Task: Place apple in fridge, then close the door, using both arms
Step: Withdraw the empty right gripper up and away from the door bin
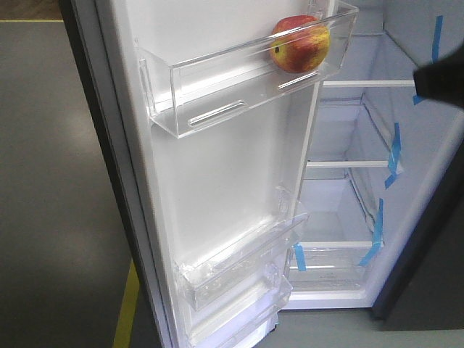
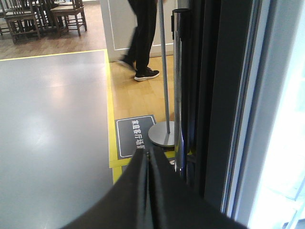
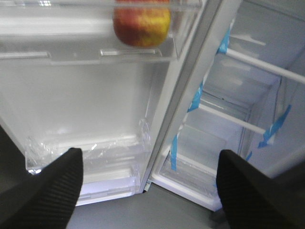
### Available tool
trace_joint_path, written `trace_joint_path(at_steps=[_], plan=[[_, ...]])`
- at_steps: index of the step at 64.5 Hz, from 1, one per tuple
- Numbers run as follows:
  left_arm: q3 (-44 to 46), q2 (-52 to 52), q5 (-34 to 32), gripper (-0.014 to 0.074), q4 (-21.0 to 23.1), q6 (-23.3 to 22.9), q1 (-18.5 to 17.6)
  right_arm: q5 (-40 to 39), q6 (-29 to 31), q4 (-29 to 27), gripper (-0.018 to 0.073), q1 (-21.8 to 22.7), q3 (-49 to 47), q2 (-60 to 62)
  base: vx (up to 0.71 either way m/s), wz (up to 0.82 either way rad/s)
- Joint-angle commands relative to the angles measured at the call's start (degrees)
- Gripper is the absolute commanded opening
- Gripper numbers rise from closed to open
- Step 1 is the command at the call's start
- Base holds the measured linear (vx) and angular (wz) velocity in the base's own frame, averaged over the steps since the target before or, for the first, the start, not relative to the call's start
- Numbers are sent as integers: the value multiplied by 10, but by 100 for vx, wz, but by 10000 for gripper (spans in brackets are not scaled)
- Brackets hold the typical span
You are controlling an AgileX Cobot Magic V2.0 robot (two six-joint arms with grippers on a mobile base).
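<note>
While the glossy red-and-yellow round apple (image 1: 299,43) is sitting loose in the clear plastic door bin (image 1: 217,90), a slam would risk tipping it out; the left claw (image 2: 148,155) is clenched, the right claw (image 3: 148,160) released.

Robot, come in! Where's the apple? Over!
Left end effector shut, outside the door. Right end effector open, empty. Apple in upper door bin. Door open, dark arm part before opening.
</note>
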State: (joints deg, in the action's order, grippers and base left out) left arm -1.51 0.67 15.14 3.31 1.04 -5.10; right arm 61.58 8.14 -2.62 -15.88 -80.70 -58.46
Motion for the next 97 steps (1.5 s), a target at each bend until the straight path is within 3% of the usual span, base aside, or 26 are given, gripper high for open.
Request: trace_joint_path(at_steps=[1,11,20,53,97], plan=[[-11,8,-41,-5,3,-4,-3,-79,-43,38,547,3,104,74,0,0],[-11,8,-41,-5,3,-4,-3,-117,-109,90,547,3,252,177,0,0],[-11,8,-41,-5,3,-4,-3,-128,-144,115,547,3,315,236,0,0],[-11,8,-41,-5,3,-4,-3,-130,-171,128,547,3,409,315,0,0],[-11,8,-41,-5,3,-3,-3,-48,-170,123,547,3,410,438,0,0]])
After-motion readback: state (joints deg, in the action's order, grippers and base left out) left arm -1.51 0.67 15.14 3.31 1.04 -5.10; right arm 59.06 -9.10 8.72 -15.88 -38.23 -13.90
